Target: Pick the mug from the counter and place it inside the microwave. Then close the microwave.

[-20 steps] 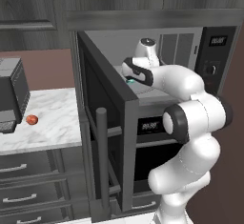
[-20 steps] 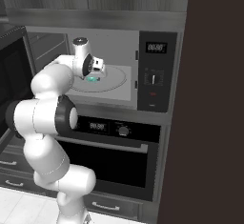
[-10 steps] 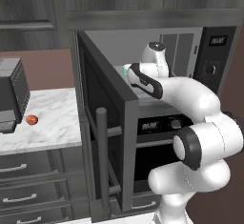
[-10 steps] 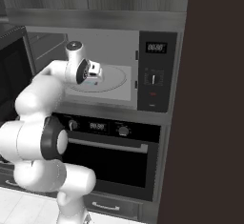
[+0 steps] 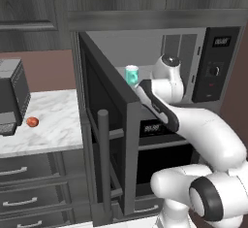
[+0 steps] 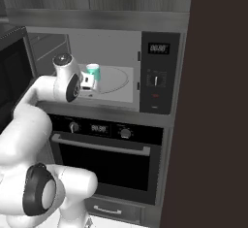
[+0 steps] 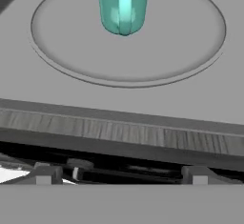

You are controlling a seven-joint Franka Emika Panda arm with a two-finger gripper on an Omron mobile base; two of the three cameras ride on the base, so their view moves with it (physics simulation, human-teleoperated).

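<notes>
The small teal cylindrical mug (image 7: pixel 123 5) stands upright on the grey round turntable (image 7: pixel 181 51) inside the dark built-in microwave (image 6: pixel 160 72); the pincer (image 6: pixel 87 82), jaws spread and empty, sits at the opening, still blocking the door's swing.

Mug (image 7: pixel 123 6): teal, glossy, lighter streak down its handle. Turntable (image 7: pixel 181 37): light grey, as is the microwave (image 6: pixel 160 72) interior; microwave front dark grey-black, door (image 5: pixel 104 120) dark glass. Table (image 5: pixel 53 125): white marble, grey veining. Fruit (image 5: pixel 32 122): red-orange. Drawers (image 5: pixel 29 193): dark grey, silver handles.
</notes>
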